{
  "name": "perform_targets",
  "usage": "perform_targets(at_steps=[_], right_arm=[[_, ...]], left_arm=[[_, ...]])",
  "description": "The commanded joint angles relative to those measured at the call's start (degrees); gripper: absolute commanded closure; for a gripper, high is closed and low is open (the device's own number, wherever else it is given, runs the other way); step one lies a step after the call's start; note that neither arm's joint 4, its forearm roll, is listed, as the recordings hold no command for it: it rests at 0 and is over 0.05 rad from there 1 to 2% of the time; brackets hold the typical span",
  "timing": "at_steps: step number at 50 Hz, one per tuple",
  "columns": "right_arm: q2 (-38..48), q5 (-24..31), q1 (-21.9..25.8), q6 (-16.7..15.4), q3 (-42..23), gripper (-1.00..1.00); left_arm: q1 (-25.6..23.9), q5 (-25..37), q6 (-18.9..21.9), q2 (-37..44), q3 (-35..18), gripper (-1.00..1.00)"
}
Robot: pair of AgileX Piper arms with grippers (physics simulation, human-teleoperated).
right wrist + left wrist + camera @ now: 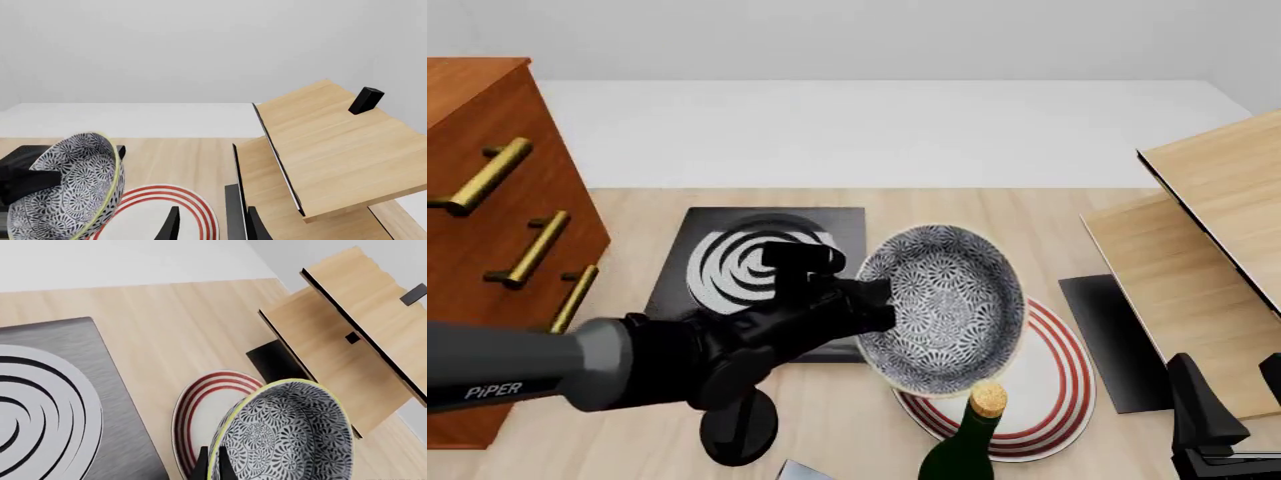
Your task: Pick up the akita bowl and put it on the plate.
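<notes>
Over the wood table [961,205] my left gripper [212,464] is clamped on the akita bowl [941,305], tilted above the plate [1054,395].

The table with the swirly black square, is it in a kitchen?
Probably a pretend kitchen in a simulator. There is a stove burner with grey-white rings, a red-ringed plate, a patterned bowl and a corked green bottle on a wooden table.
</notes>
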Motion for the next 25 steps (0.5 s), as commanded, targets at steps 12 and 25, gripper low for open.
perform_targets(at_steps=[12,25], right_arm=[[0.0,0.0,0.0,-0.01,0.0,-1.0],[0.0,0.0,0.02,-0.01,0.0,-1.0]], left_arm=[[0.31,-0.39,0.96,6.61,-4.84,1.0],[0.31,-0.59,0.96,10.2,-7.14,1.0]])
